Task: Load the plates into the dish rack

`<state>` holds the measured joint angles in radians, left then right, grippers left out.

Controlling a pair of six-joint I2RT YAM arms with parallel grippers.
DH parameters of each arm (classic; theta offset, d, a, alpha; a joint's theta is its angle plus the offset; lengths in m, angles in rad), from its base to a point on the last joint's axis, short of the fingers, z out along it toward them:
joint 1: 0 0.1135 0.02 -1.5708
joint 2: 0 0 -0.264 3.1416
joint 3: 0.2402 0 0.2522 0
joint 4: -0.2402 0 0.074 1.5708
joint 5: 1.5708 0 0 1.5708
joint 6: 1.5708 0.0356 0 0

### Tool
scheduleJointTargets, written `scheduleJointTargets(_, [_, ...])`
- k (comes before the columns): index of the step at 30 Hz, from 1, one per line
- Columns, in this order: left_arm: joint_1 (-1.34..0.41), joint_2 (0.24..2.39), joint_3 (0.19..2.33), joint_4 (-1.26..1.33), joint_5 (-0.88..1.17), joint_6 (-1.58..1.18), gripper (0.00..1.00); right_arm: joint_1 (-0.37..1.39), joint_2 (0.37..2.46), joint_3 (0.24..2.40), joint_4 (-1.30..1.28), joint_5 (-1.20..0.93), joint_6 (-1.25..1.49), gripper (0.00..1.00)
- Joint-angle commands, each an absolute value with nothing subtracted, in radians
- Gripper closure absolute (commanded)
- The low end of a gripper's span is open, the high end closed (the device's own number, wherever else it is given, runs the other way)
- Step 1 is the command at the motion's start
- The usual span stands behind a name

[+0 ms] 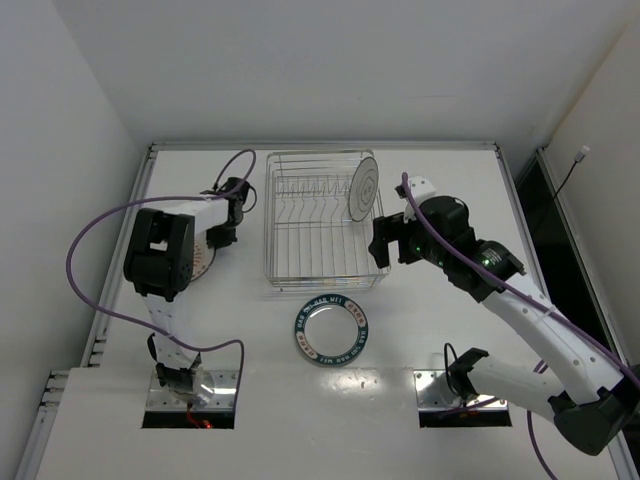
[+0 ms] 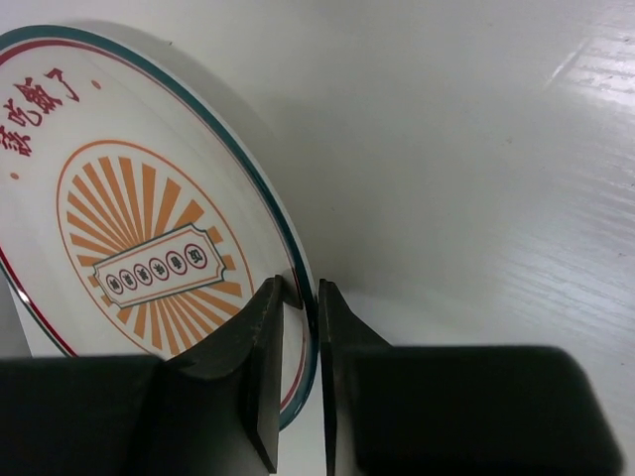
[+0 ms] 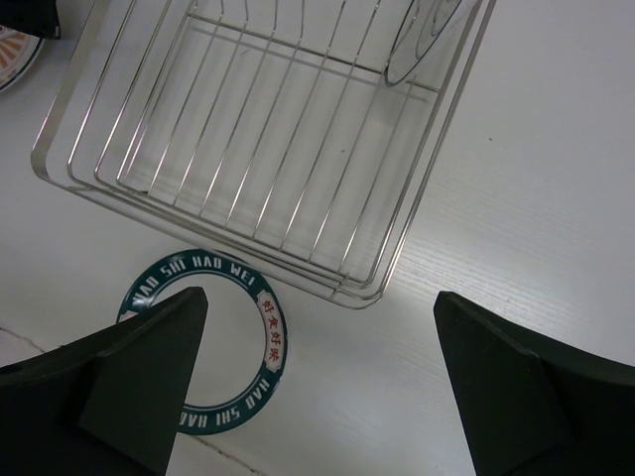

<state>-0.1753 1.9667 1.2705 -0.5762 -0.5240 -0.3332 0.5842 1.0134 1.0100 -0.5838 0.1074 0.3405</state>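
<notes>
- Clamps the left pincer (image 2: 301, 297) narrow on the rim of the orange-red plate (image 2: 149, 228), with 1 finger on each face of the rim.
- Finds that plate left of the dish rack (image 1: 322, 284) and apart from it, largely hidden under the left arm (image 1: 160, 250) in the top view; cannot tell whether it lies flat on the white surface (image 1: 450, 180) or is tipped up.
- Holds the right pincer (image 3: 319, 302) wide, with nothing between its fingers, above the surface near the rack's right near corner.
- Finds the teal-rimmed plate (image 1: 331, 331) flat on the surface just in front of the rack's near edge, touching neither pincer.
- Finds the plain plate (image 1: 364, 186) standing upright on edge at the rack's far right end.
- Counts 1 plate inside the rack and 2 outside it.
</notes>
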Motion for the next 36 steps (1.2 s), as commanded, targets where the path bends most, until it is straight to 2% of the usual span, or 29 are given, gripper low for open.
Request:
scheduleJointTargets(1, [-0.166, 1.921, 1.236, -0.627, -0.434, -0.397, 1.00, 0.581, 1.000, 1.046, -0.577, 0.129, 0.336, 0.04])
scheduleJointTargets(6, [-0.219, 1.769, 1.313, -0.696, -0.521, -0.457, 1.00, 0.581, 0.991, 1.023, -0.577, 0.129, 0.336, 0.04])
scheduleJointTargets(17, [-0.330, 1.648, 1.586, -0.893, -0.673, -0.526, 1.00, 0.581, 0.991, 1.002, -0.557, 0.111, 0.354, 0.04])
scheduleJointTargets(20, [-0.371, 1.634, 1.773, -0.942, -0.673, -0.535, 1.00, 0.581, 0.980, 0.980, -0.545, 0.110, 0.365, 0.04])
scheduleJointTargets(21, [-0.414, 1.634, 1.910, -0.954, -0.664, -0.535, 1.00, 0.581, 0.980, 0.980, -0.535, 0.101, 0.365, 0.04])
scheduleJointTargets(23, [-0.472, 1.634, 2.050, -0.965, -0.664, -0.520, 1.00, 0.581, 0.968, 0.971, -0.535, 0.101, 0.376, 0.04])
scheduleJointTargets(25, [-0.514, 1.634, 2.176, -0.924, -0.606, -0.511, 1.00, 0.581, 0.957, 0.960, -0.526, 0.101, 0.385, 0.04])
scheduleJointTargets(26, [-0.514, 1.634, 2.177, -0.849, -0.471, -0.521, 1.00, 0.581, 0.944, 0.960, -0.526, 0.101, 0.397, 0.04])
scheduleJointTargets(28, [-0.477, 1.588, 2.102, -0.728, -0.288, -0.563, 1.00, 0.581, 0.917, 0.934, -0.515, 0.124, 0.409, 0.04])
scheduleJointTargets(29, [-0.477, 1.572, 2.054, -0.589, -0.152, -0.580, 1.00, 0.581, 0.907, 0.934, -0.506, 0.135, 0.422, 0.04])
scheduleJointTargets(33, [-0.506, 1.549, 1.829, -0.254, 0.071, -0.630, 1.00, 0.581, 0.844, 0.914, -0.506, 0.175, 0.443, 0.04])
scheduleJointTargets(36, [-0.517, 1.610, 1.802, -0.117, 0.145, -0.687, 1.00, 0.581, 0.773, 0.905, -0.517, 0.213, 0.443, 0.01])
